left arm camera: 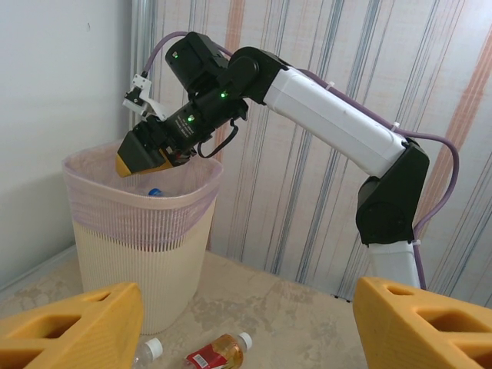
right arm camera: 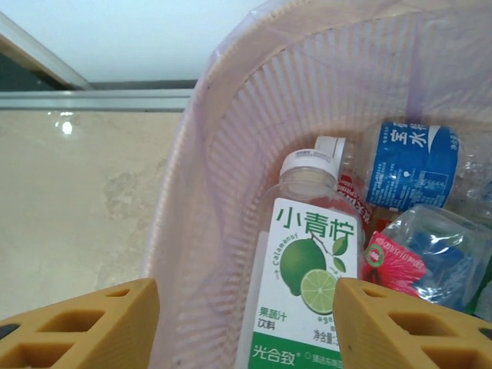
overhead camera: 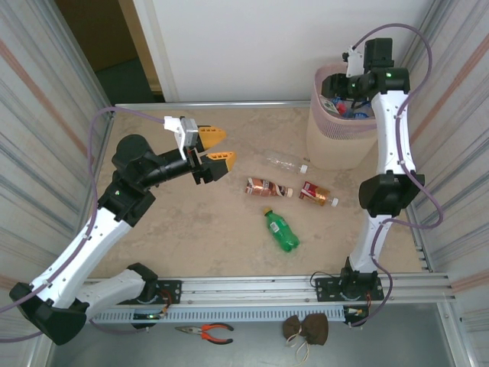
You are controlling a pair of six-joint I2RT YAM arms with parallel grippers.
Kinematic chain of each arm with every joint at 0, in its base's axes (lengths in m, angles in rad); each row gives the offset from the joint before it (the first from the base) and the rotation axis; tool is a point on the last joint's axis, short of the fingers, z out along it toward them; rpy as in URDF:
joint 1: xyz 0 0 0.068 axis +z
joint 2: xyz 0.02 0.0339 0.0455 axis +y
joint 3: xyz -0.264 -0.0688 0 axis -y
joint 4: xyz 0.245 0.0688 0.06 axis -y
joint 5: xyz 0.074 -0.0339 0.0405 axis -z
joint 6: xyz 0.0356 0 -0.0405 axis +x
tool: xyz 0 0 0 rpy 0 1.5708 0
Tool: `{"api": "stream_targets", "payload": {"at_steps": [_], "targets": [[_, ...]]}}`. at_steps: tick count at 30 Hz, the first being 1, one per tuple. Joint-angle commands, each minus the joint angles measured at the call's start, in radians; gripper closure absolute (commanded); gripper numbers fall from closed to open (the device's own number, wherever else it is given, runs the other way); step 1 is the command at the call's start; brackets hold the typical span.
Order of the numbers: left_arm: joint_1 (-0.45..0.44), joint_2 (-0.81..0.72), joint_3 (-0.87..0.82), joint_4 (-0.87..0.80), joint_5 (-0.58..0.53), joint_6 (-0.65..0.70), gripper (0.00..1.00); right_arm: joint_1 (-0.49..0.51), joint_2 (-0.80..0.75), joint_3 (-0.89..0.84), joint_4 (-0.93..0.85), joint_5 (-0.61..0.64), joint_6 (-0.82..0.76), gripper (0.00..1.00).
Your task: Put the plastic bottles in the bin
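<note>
The pale pink bin (overhead camera: 336, 145) stands at the table's far right. My right gripper (overhead camera: 345, 98) hangs over its mouth, and in the right wrist view it (right arm camera: 246, 327) is open above a lime-label bottle (right arm camera: 307, 284) lying inside, beside blue-label (right arm camera: 411, 165) and red-label (right arm camera: 396, 261) bottles. On the table lie a clear bottle (overhead camera: 286, 161), a brown-label bottle (overhead camera: 267, 187), a red-label bottle (overhead camera: 317, 193) and a green bottle (overhead camera: 281, 231). My left gripper (overhead camera: 224, 147) is open and empty, raised left of them. Its wrist view shows the bin (left arm camera: 138, 246) and the red-label bottle (left arm camera: 219, 354).
Striped walls close in the table on both sides. A metal rail (overhead camera: 267, 294) runs along the near edge. Pliers (overhead camera: 205, 331) and a brown pouch (overhead camera: 306, 329) lie in front of it. The right arm's elbow (overhead camera: 386, 191) stands near the red-label bottle.
</note>
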Motion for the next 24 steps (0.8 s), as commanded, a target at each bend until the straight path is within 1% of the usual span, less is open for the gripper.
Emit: {"api": "stream_targets", "payload": {"at_steps": [1, 7, 11, 18, 22, 24], "targets": [[0.007, -0.016, -0.015, 0.034, -0.013, -0.001, 0.27, 0.018, -0.065, 0.007, -0.028, -0.014, 0.021, 0.42], [0.011, -0.027, -0.033, 0.017, -0.037, 0.006, 0.27, 0.078, -0.207, -0.146, 0.005, 0.028, 0.017, 0.42], [0.013, -0.026, -0.041, 0.009, -0.04, 0.005, 0.27, 0.137, -0.309, -0.265, 0.018, 0.081, 0.009, 0.42], [0.025, -0.027, -0.053, -0.016, -0.066, 0.002, 0.27, 0.315, -0.479, -0.516, 0.027, 0.207, 0.023, 0.42], [0.051, -0.03, -0.063, -0.042, -0.081, -0.013, 0.28, 0.456, -0.55, -0.689, 0.026, 0.298, 0.074, 0.42], [0.067, -0.034, -0.067, -0.057, -0.081, -0.023, 0.28, 0.514, -0.562, -0.748, 0.017, 0.322, 0.111, 0.42]]}}
